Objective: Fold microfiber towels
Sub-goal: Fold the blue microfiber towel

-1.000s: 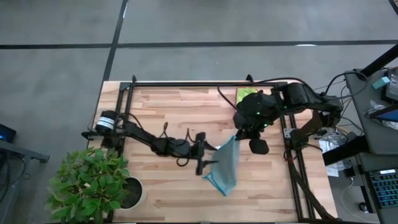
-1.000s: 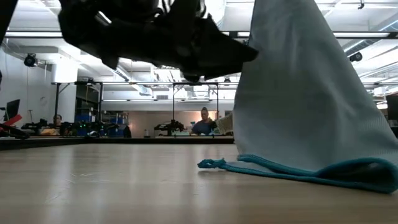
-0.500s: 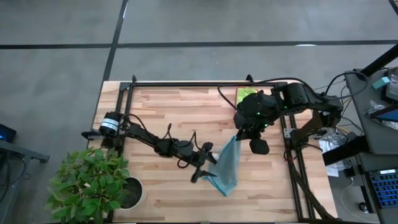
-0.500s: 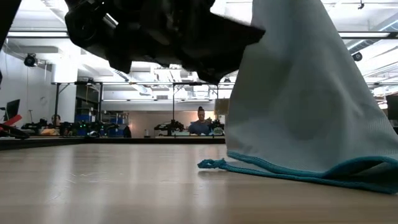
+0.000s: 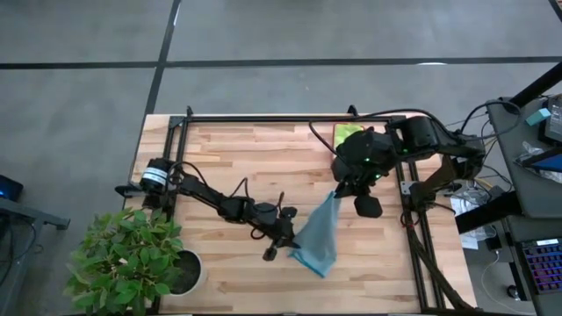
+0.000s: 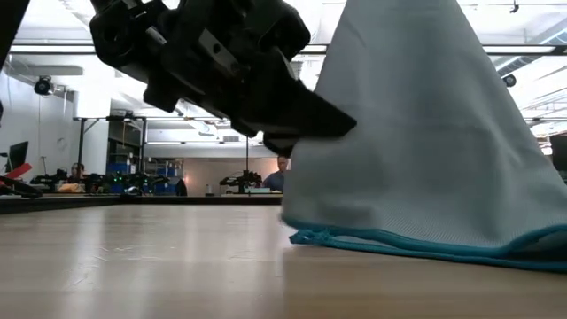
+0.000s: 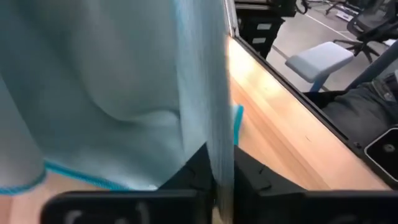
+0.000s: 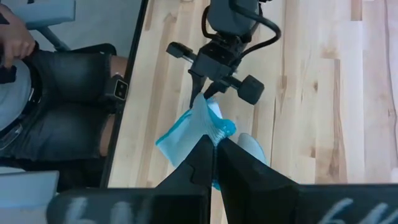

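Observation:
A light blue microfiber towel [image 5: 318, 233] with a teal hem hangs as a tall cone near the table's middle. Its lower end [image 5: 313, 262] lies bunched on the wood. My right gripper [image 5: 337, 191] is above it, shut on its top. My left gripper [image 5: 291, 235] reaches in from the table's left and is shut on the towel's left side, low down. In the low view the towel [image 6: 416, 133] fills the right half, with the left gripper [image 6: 350, 124] at its edge. A lime green towel [image 5: 349, 133] lies flat at the far right, under the right arm. My left gripper pinches a strip of the hanging towel's left side [image 7: 214, 124] between its two fingers, coming nearly level from the table's left. One layer or several, I cannot tell. My right gripper pinches the towel's top corner [image 8: 217, 132] from above, fingers pointing down. The cloth hangs below it, its lower hem [image 6: 390, 239] on the table.
A potted plant [image 5: 127, 254] stands off the table's near left corner. A black frame rail [image 5: 263, 118] runs along the far edge. A seated person's legs [image 8: 56, 112] show beside the table in the right wrist view. Bare wood lies left of the towel.
My left gripper has gone toward the table's near side, to the towel, turned, and shut on its left side. The towel's left edge now stands drawn out to the left. Its top and its lower end have stayed in place.

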Available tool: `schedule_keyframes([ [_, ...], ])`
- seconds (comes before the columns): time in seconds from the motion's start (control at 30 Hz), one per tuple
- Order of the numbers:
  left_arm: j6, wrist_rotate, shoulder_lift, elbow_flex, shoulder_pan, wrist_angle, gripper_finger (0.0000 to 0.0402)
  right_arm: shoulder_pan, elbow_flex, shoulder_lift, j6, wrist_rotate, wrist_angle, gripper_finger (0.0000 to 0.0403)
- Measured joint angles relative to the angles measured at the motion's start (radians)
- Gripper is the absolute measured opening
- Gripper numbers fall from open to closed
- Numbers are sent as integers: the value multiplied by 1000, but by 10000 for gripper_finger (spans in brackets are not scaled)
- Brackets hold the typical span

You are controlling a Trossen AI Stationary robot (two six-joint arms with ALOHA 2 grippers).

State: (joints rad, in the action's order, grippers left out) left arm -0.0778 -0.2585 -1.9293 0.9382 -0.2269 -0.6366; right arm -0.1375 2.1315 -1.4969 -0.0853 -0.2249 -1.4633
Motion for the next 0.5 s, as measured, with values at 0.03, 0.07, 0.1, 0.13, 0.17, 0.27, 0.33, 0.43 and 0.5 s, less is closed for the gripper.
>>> schedule_keyframes([
  [0.03, -23, -2, 0, 0, -1, 12, 8, 0, 0, 3, 0, 0, -2, 9],
  [0.07, -37, -3, 0, 0, -1, 20, 5, 0, 0, 8, 1, 0, -4, 9],
  [0.1, -50, -3, 0, 0, -2, 29, 8, 0, 0, 14, 4, 0, -10, 9],
  [0.13, -70, -3, 1, 0, -3, 34, 10, 0, 0, 20, 4, 0, -17, 9],
  [0.17, -81, -3, 5, 0, -3, 42, 12, 0, 0, 28, 4, 0, -27, 9],
  [0.27, -101, -3, 39, 0, -2, 90, 14, 0, 0, 52, -14, 30, -61, 9],
  [0.33, -101, -2, 79, -1, -3, 145, 14, 0, -1, 62, -19, 53, -74, 9],
  [0.43, -100, 18, 162, -2, -3, 229, 14, 0, -2, 76, -35, 79, -72, 9],
  [0.5, -99, 50, 228, -1, -3, 289, 15, 0, -2, 82, -39, 98, -73, 9],
])
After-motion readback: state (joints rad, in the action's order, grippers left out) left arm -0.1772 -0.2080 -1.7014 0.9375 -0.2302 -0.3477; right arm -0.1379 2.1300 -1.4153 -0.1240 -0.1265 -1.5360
